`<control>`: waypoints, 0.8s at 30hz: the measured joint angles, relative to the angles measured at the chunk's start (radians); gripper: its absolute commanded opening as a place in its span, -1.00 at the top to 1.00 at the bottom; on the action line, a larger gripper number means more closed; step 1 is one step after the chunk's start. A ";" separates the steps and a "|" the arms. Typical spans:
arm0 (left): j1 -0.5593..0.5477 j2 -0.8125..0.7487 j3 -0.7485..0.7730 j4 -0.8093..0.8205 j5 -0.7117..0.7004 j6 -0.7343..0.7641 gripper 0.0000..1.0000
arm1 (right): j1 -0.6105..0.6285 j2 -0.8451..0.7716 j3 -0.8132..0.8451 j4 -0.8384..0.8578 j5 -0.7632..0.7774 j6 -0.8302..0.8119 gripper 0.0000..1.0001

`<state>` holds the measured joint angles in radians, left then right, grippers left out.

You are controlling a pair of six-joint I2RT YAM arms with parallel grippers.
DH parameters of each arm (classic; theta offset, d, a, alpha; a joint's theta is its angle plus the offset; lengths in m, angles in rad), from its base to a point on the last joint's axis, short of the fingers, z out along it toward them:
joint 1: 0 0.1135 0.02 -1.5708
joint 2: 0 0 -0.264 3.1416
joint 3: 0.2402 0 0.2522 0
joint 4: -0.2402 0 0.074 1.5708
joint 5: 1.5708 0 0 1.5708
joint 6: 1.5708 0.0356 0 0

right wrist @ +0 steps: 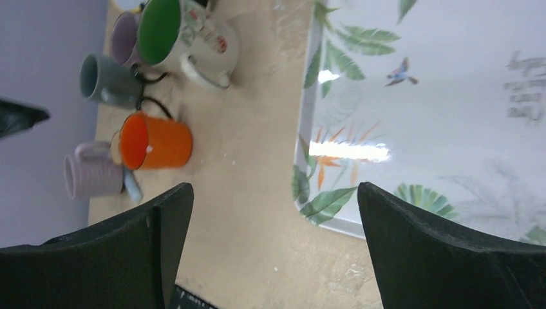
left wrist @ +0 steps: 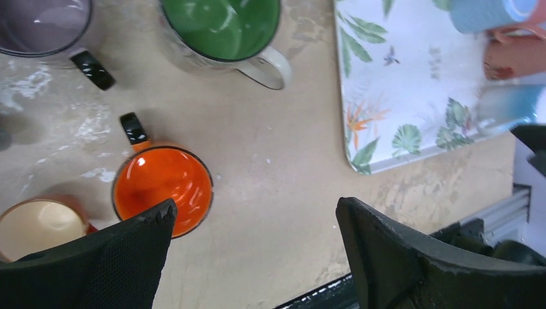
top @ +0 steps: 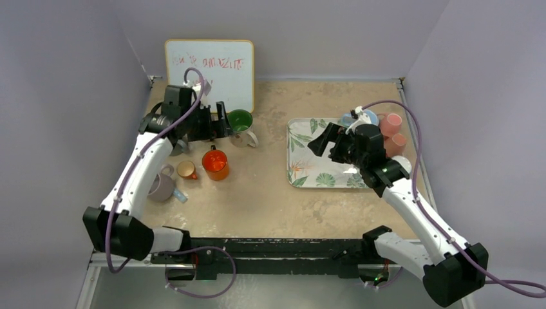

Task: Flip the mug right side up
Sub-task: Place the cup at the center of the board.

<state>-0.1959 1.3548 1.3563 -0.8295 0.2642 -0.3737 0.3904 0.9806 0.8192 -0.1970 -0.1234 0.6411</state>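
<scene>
A white floral mug with a green inside (top: 241,120) stands upright, mouth up, at the back left of the table. It also shows in the left wrist view (left wrist: 222,26) and the right wrist view (right wrist: 187,32). My left gripper (top: 223,121) hovers just left of it, open and holding nothing. In the left wrist view the left gripper (left wrist: 254,209) has mostly bare table between its fingers. My right gripper (top: 320,141) hangs open over the left edge of the leaf-print tray (top: 322,164). Nothing sits between the jaws of the right gripper (right wrist: 273,193).
An orange mug (top: 216,164), a small cream cup (top: 187,169), a lilac ribbed mug (top: 161,188) and a grey mug (right wrist: 106,80) stand near the green one. Pink cups (top: 391,122) and a blue one (top: 367,117) sit at the tray's far right. A whiteboard (top: 209,71) leans on the back wall.
</scene>
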 measured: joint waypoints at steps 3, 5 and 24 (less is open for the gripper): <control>-0.001 -0.081 -0.082 0.055 0.080 0.004 -0.87 | 0.000 -0.002 0.002 -0.016 0.113 0.028 -0.98; -0.001 -0.122 -0.142 0.084 0.128 0.004 -0.87 | 0.000 0.010 0.019 -0.068 0.203 0.062 -0.98; -0.010 -0.331 -0.373 0.137 0.242 0.030 -0.87 | -0.127 0.172 0.148 -0.625 0.847 0.564 -0.47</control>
<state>-0.2054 1.0241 0.9833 -0.6922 0.5064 -0.3435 0.2638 1.1526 0.9672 -0.8223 0.7238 1.2049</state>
